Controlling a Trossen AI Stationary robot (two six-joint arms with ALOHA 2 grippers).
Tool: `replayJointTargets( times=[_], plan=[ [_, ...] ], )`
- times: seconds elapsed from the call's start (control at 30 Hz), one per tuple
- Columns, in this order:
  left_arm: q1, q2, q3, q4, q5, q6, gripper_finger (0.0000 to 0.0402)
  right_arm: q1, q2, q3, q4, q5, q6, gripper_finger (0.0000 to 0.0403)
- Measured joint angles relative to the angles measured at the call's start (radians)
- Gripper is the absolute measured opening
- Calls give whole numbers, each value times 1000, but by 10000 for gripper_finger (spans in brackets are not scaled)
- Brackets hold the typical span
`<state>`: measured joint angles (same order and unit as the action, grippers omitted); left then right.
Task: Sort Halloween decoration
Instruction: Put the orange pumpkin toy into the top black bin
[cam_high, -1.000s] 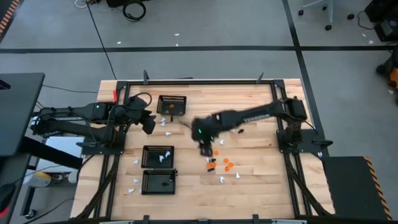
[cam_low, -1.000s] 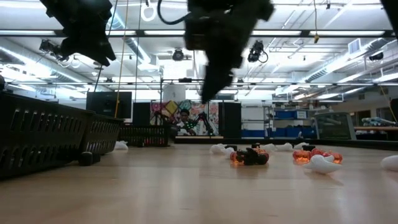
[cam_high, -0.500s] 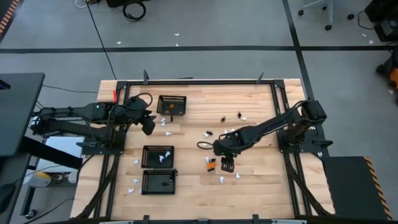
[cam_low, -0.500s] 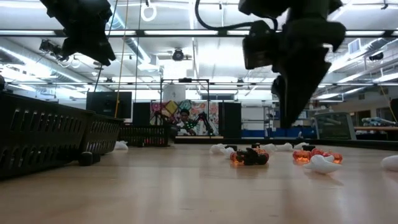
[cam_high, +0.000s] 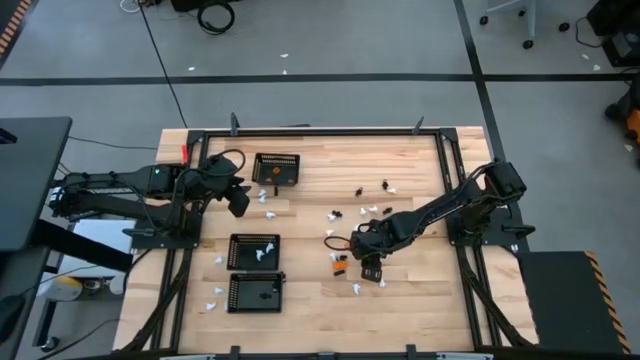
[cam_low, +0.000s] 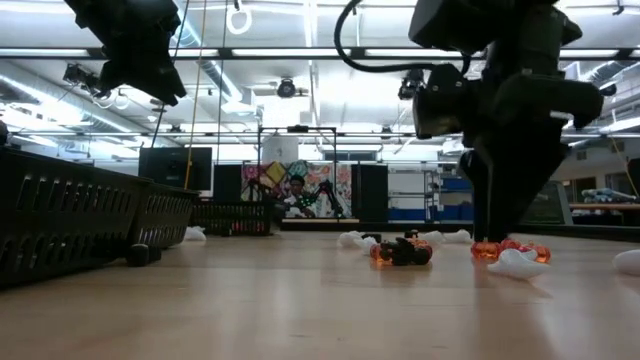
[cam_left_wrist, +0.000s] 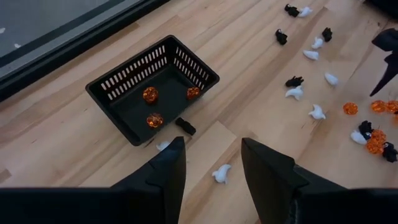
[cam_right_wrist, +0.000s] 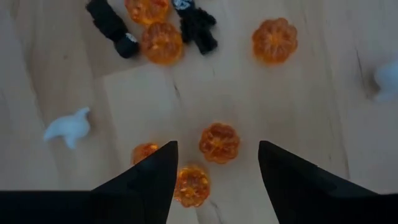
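Right gripper (cam_right_wrist: 214, 171), jaws wide and empty, has swung from mid-table down over orange pumpkins (cam_right_wrist: 219, 142); left gripper (cam_left_wrist: 211, 171) unchanged, open.

I see a grey floor (cam_high: 330, 50) with dark tape lines around the wooden table (cam_high: 420, 300), a cable (cam_high: 215, 15) lying there, and ceiling lights (cam_low: 300, 55) over blue shelves (cam_low: 460, 200).

Right gripper (cam_right_wrist: 214, 163) fingers spread wide over the light wooden table (cam_right_wrist: 298, 99), a translucent orange pumpkin piece (cam_right_wrist: 219, 142) between the tips. More orange pumpkins (cam_right_wrist: 274, 40) around, two black figures (cam_right_wrist: 198, 25) beyond, a small white ghost piece (cam_right_wrist: 68, 127) apart.
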<state>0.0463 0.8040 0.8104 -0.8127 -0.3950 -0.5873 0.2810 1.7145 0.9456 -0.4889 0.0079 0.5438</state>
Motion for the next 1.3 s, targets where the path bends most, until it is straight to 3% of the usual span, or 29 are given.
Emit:
replayJointTargets(
  times=[0.3, 0.83, 1.3],
  plan=[
    [0, 0, 0, 0, 0, -1, 162, 2, 0, -49, 72, 9, -33, 225],
    [0, 0, 0, -1, 0, -3, 162, 20, 1, -54, 99, 157, -138, 175],
    [0, 0, 0, -1, 0, -3, 162, 19, 36, -48, 85, 130, -152, 141]
  ],
)
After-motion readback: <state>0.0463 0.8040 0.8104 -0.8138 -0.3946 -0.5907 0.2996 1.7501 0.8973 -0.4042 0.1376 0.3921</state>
